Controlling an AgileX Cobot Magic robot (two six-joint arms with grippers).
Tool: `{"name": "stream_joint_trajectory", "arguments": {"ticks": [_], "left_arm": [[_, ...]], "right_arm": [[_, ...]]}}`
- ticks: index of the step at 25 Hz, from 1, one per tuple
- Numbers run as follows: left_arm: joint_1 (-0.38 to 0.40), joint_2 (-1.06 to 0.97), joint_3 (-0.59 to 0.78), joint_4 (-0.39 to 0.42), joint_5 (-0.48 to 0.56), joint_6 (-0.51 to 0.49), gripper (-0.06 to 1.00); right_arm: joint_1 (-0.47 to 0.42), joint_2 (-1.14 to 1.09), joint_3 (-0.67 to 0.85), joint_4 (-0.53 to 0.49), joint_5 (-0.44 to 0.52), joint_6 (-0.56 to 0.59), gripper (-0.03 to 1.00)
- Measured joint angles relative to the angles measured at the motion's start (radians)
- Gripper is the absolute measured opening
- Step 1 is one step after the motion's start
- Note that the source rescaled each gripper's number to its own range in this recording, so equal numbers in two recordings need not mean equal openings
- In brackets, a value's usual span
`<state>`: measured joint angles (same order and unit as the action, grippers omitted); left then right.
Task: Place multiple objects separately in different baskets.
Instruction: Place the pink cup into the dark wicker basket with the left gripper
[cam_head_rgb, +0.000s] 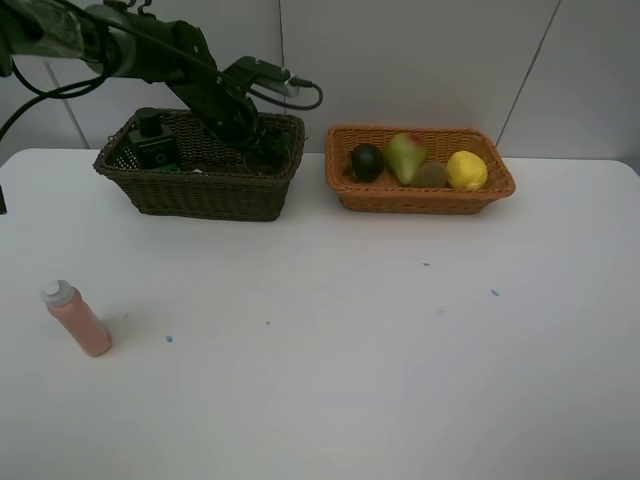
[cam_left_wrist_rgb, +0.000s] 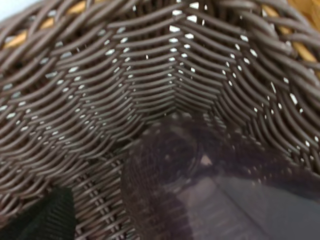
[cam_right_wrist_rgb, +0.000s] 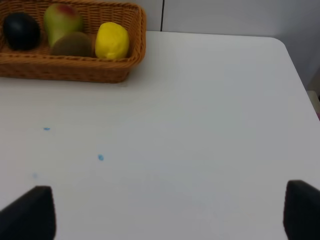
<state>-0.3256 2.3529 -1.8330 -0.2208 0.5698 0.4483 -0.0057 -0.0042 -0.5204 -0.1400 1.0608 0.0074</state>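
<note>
With the pink bottle (cam_head_rgb: 78, 319) left standing on the desk (cam_head_rgb: 330, 340) and the translucent cup (cam_left_wrist_rgb: 200, 190) seen inside the dark basket (cam_head_rgb: 200, 165) by the spread left pincer (cam_head_rgb: 262, 150), the basket could be snagged if the arm is lifted carelessly; the right pincer (cam_right_wrist_rgb: 165, 220) is held wide, empty.

Even, soft overhead light; left wrist close-up dim, perhaps slightly out of focus.
</note>
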Motion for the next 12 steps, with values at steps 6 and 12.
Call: {"name": "stream_joint_trajectory", "arguments": {"ticks": [6, 12], "left_arm": [[0.0, -0.032, 0.0, 0.0, 0.005, -0.001, 1.0], [0.0, -0.143, 0.0, -0.002, 0.137, -0.001, 1.0]], "right_arm": [[0.0, 0.0, 0.0, 0.0, 0.0, 0.0, 1.0], [0.0, 0.0, 0.0, 0.0, 0.0, 0.0, 1.0]]}}
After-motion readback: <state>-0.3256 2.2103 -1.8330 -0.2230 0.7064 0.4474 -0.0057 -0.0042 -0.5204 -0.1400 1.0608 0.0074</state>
